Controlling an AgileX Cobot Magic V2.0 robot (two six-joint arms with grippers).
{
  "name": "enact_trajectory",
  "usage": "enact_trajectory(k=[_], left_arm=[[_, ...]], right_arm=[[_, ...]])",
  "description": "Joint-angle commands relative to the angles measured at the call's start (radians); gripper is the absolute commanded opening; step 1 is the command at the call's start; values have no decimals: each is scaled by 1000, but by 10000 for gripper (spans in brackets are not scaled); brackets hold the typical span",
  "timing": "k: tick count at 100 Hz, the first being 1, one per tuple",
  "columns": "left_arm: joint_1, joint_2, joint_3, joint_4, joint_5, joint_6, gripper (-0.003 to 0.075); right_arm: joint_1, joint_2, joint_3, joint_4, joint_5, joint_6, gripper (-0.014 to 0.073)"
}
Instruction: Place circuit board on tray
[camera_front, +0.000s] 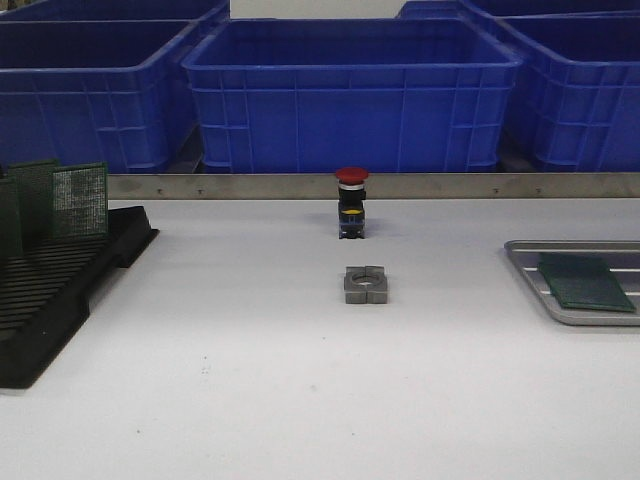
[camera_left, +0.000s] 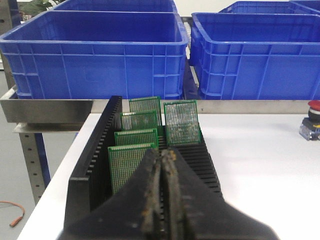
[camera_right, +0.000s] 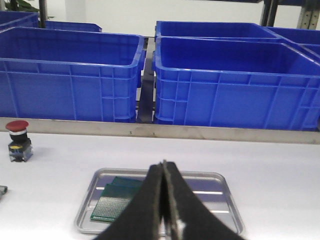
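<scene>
Several green circuit boards (camera_left: 131, 160) (camera_front: 78, 199) stand upright in the black slotted rack (camera_front: 60, 285) (camera_left: 92, 167) at the table's left. The silver-grey tray (camera_front: 530, 275) (camera_right: 220, 182) lies at the right edge of the table and holds a single green circuit board (camera_front: 585, 282) (camera_right: 114, 200) lying flat. My left gripper (camera_left: 164, 156) is shut and empty, held back well short of the rack. My right gripper (camera_right: 164, 167) is shut and empty, held back short of the tray. Neither arm shows in the front view.
A red-capped push button (camera_front: 351, 203) (camera_right: 16, 141) stands at the table's middle, with a grey metal block (camera_front: 366, 285) just in front of it. Blue plastic bins (camera_front: 350, 95) line the back behind a metal rail (camera_front: 250, 186).
</scene>
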Motion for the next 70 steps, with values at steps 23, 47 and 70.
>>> enact_trajectory(k=[23,47,70], left_arm=[[-8,-29,48,0,-78,-9,-20],[-8,-29,48,0,-78,-9,-20],[-8,-29,48,0,-78,-9,-20]], right_arm=[[-10,-34,-10,-30,-75,12,-113],[-10,-34,-11,-30,-82,12,-113],[-10,-34,-11,-30,-82,12,-113]])
